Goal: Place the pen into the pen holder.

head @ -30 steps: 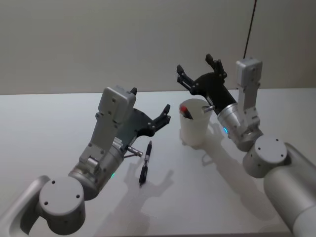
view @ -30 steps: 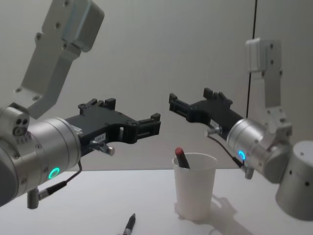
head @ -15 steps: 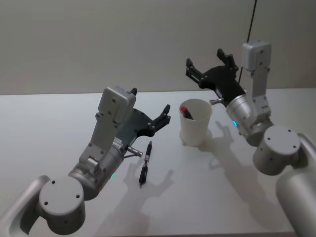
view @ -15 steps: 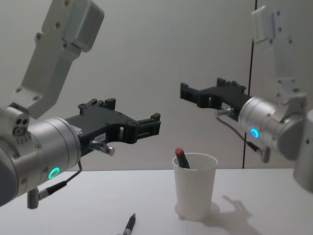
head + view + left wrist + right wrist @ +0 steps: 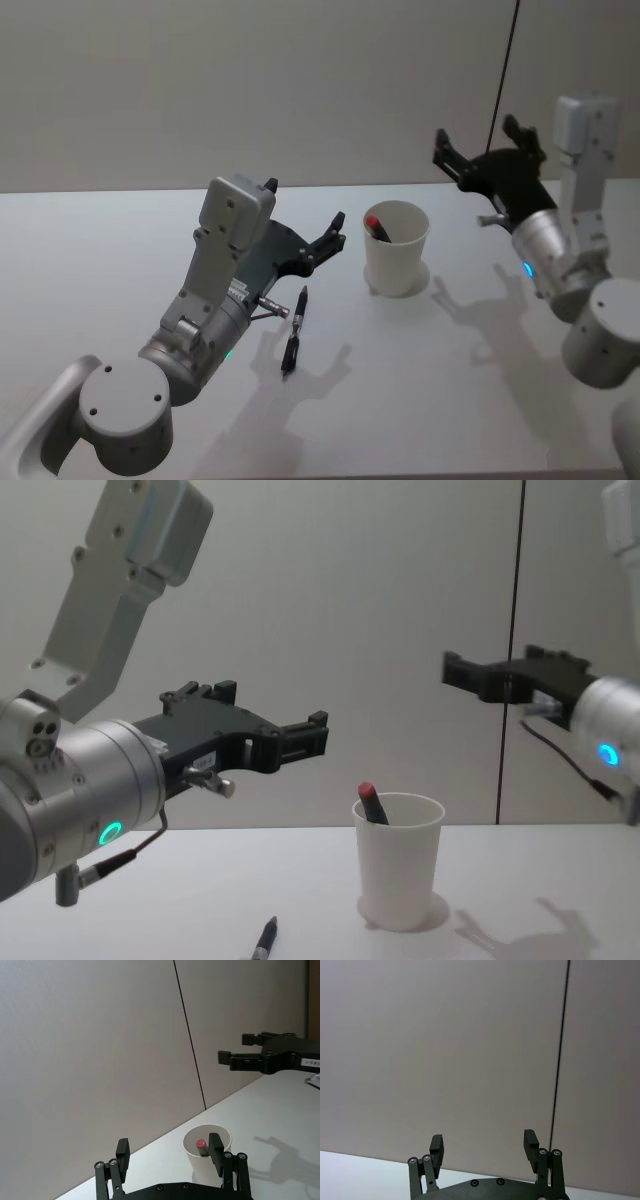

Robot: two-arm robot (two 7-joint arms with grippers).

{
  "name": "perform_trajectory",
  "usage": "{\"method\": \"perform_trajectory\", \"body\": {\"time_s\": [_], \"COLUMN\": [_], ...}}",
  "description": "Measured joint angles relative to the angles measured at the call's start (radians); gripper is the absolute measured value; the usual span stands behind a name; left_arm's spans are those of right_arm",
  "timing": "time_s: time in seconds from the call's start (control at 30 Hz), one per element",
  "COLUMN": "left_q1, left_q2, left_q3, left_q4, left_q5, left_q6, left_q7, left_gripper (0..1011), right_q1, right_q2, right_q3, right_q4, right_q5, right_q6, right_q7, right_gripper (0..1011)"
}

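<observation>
**Head view:** a high vantage looking forward and down onto the surface, with the pen holder near mid-frame.

**Chest view:** lower and nearly level across the surface, with the left pincer large in the near field.

**Left wrist view:** looks out past its own pincer toward the wall, taking in the pen holder and, farther off, the right pincer.

**Right wrist view:** faces the wall above the surface's far edge.

Head, chest and left wrist views share the pen holder.

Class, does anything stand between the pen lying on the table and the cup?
Nothing visible: bare table separates pen and cup. The left tool hovers open by the pen; the right tool hangs open right of the cup.
</observation>
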Motion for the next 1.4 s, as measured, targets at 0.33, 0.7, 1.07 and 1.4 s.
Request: {"method": "perform_trajectory", "body": {"time_s": [0.33,0.7,1.07,1.4], "left_q1": [0.0,0.0,0.0,0.001], "left_q2": [0.0,0.0,0.0,-0.001], "left_q3": [0.0,0.0,0.0,-0.001], "left_q4": [0.0,0.0,0.0,0.002], "left_q5": [0.0,0.0,0.0,-0.005], "left_q6": [0.0,0.0,0.0,-0.001], "left_q7": [0.0,0.0,0.0,-0.001], "left_gripper": [1004,1004,1004,1004], "right_q1": [-0.1,-0.177,-0.211,-0.223], "right_q2": [0.046,0.083,0.1,0.106], "right_q3": [0.032,0.063,0.077,0.082], "right_q4": [-0.119,-0.199,-0.234,-0.247], "right_q5": [0.035,0.07,0.087,0.092], "right_q6": [0.051,0.089,0.106,0.112], "right_q7": [-0.04,-0.066,-0.077,-0.081], "right_gripper": [1001,1001,1001,1001]}}
